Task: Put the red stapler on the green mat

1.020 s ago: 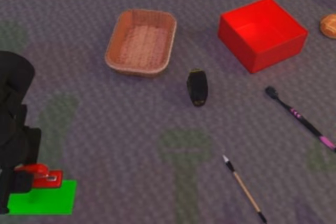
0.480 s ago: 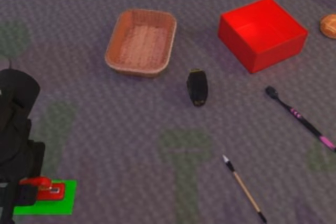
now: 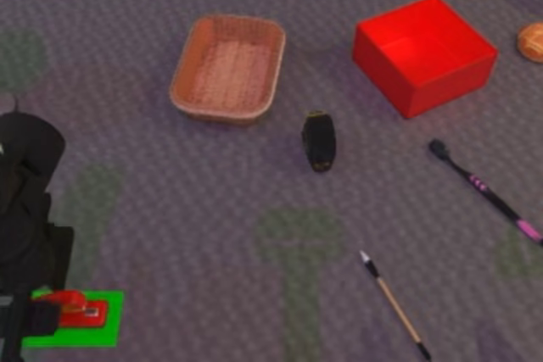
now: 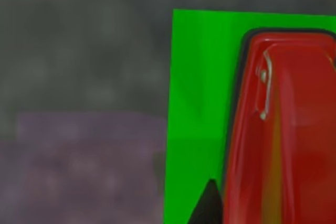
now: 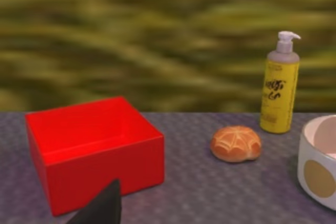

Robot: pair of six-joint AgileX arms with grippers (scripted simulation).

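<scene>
The red stapler [image 3: 81, 311] lies low over the green mat [image 3: 106, 332] at the table's front left corner, inside the mat's outline. My left gripper [image 3: 61, 311] is shut on the stapler, reaching in from the left. In the left wrist view the stapler [image 4: 283, 129] fills the right part of the frame over the mat [image 4: 199, 77], and one dark fingertip [image 4: 210, 208] presses against its side. Whether the stapler touches the mat I cannot tell. My right arm is out of the top view, parked.
A woven basket [image 3: 227, 67] and a big red box [image 3: 424, 52] stand at the back. A black object [image 3: 319, 142], a toothbrush [image 3: 484, 188] and a pen [image 3: 394, 303] lie mid-table and right. A bun [image 5: 236, 143], yellow pump bottle [image 5: 279, 87] and white bowl [image 5: 320, 161] sit far right.
My left gripper has moved toward the table's front edge and down with the stapler, from the mat's back edge to over the mat's middle. Nothing else has moved.
</scene>
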